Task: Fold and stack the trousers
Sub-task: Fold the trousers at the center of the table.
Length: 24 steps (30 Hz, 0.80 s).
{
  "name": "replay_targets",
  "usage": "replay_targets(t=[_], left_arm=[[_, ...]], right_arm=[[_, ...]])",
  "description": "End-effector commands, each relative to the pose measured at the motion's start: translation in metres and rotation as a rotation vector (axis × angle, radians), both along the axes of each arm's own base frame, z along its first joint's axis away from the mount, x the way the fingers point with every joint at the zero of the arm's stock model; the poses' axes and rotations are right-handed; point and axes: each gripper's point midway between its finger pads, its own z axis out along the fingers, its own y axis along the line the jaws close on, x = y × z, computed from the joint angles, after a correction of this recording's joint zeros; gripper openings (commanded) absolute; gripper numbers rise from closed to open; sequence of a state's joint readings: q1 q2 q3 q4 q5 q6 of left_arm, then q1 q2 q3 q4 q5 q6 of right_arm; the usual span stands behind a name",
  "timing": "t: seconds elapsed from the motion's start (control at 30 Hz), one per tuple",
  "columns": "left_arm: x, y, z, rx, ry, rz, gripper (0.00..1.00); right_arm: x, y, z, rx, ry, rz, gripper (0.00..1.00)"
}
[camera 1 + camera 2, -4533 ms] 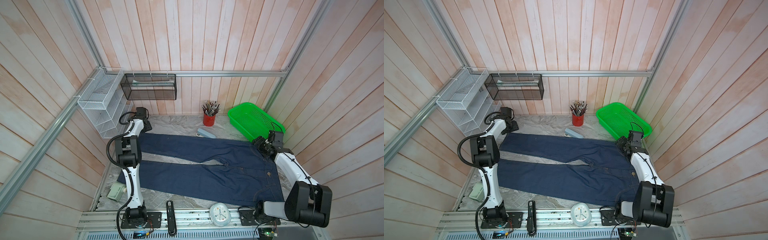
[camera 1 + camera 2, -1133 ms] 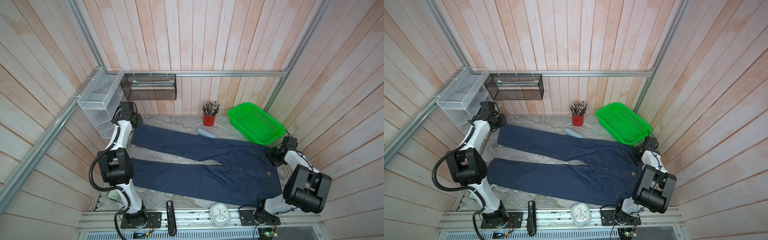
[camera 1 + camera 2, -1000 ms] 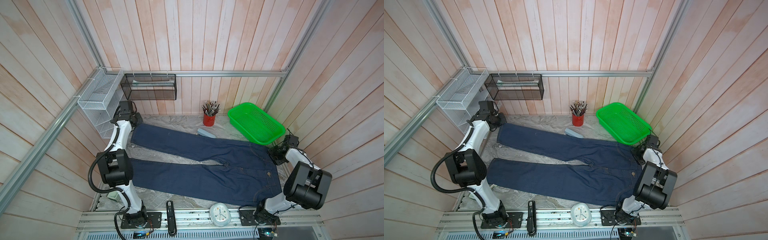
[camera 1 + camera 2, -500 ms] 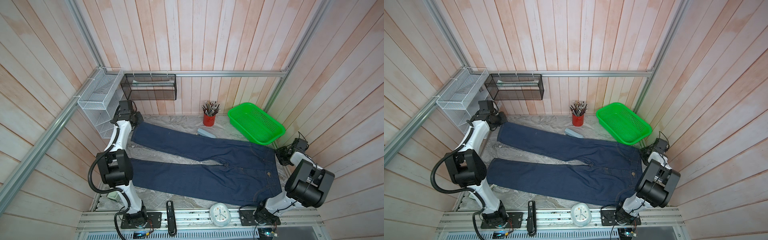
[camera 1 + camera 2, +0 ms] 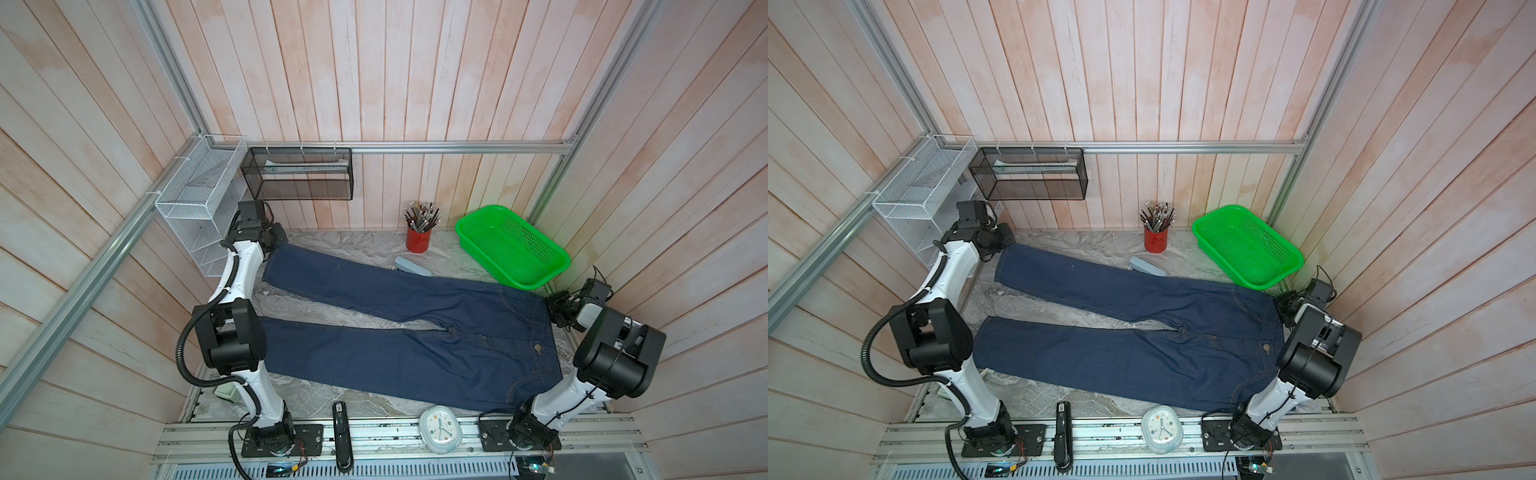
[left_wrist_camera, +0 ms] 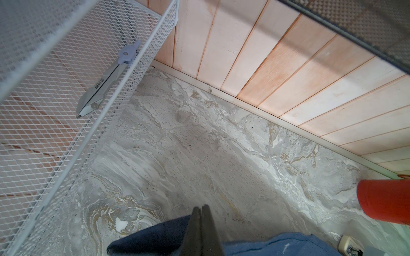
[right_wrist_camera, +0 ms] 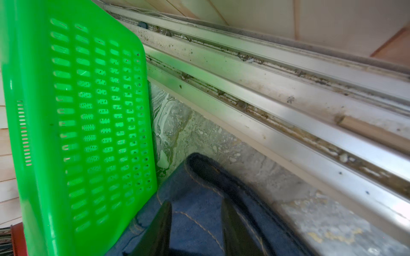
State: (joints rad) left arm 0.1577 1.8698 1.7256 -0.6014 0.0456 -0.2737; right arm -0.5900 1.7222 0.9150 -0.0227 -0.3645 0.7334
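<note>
The trousers [image 5: 395,332] [image 5: 1121,332], dark blue jeans, lie along the table with the far leg's hem held up in both top views, waist to the right and legs spread to the left. My left gripper [image 5: 279,243] [image 6: 201,212] sits at the hem of the far leg, fingers pressed together on the denim edge. At the far corner of the waistband, close beside the green basket, is my right gripper [image 5: 555,309] [image 7: 196,201]. It is low over the cloth, and its fingers stand apart with stitched denim [image 7: 195,177] showing between them.
The green basket [image 5: 511,249] [image 7: 66,110] touches the waist's far corner. A red pencil cup [image 5: 418,239] and a grey stapler [image 5: 411,268] stand behind the far leg. A white mesh shelf [image 5: 199,208] hangs by the left gripper. An aluminium rail [image 7: 288,99] runs along the right wall.
My right gripper has slid off the waist toward the right wall, to the waistband's far corner, and its fingers have narrowed. The left gripper has shut at the hem and lifted it.
</note>
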Motion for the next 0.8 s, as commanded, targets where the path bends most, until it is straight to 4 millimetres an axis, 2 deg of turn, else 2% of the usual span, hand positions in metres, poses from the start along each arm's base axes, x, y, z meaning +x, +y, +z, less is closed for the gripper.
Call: replay_targets(t=[0.0,0.27,0.4,0.63,0.77], left_arm=[[0.000,0.009,0.022,0.016,-0.065,0.030,0.00],[-0.001,0.010,0.022,0.018,-0.066,0.030,0.00],[-0.001,0.011,0.023,0.022,-0.066,0.035,0.00],[-0.001,0.011,0.024,0.019,-0.069,0.033,0.00],[-0.001,0.011,0.027,0.022,-0.074,0.036,0.00]], right_arm=[[0.008,0.002,0.001,0.025,-0.034,0.013,0.38],[0.012,-0.005,-0.005,0.014,-0.018,-0.001,0.40],[0.005,-0.019,0.000,-0.044,-0.008,-0.041,0.45],[0.012,-0.033,0.011,-0.077,-0.016,-0.049,0.50],[0.015,-0.032,0.005,-0.046,-0.011,-0.024,0.49]])
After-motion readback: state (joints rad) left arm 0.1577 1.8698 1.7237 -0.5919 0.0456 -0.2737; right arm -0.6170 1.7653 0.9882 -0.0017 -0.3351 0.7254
